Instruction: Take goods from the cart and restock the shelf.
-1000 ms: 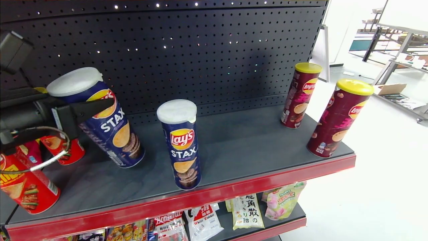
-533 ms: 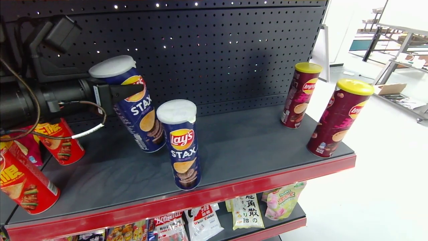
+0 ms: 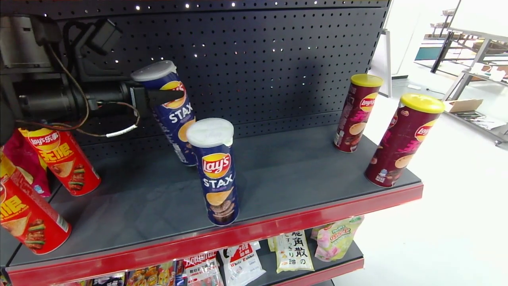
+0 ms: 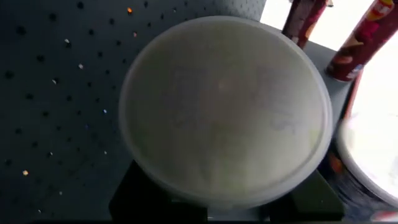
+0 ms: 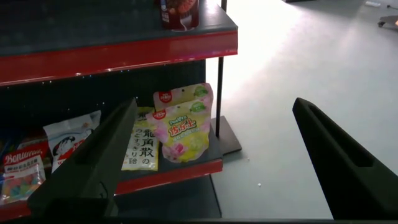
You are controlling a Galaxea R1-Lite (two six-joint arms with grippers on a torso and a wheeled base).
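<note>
My left gripper (image 3: 171, 96) is shut on a blue chips can (image 3: 176, 119) just below its white lid. The can is tilted, with its top leaning left, close to the pegboard at the back of the shelf (image 3: 285, 174). Its base is behind a second blue can (image 3: 216, 174) that stands upright near the shelf's front edge; whether the base touches the shelf I cannot tell. In the left wrist view the held can's lid (image 4: 224, 118) is right in front of the camera. My right gripper (image 5: 214, 155) is open and holds nothing, low down facing the lower shelf.
Two maroon cans (image 3: 357, 115) (image 3: 403, 141) stand at the shelf's right end and two red cans (image 3: 61, 161) (image 3: 24, 216) at its left. Bare shelf lies between the blue and maroon cans. Snack bags (image 5: 183, 124) rest on the lower shelf (image 5: 161, 177).
My left arm has carried the blue can to the right and back toward the pegboard, from beside the red cans to behind the standing blue can. Nothing else has moved.
</note>
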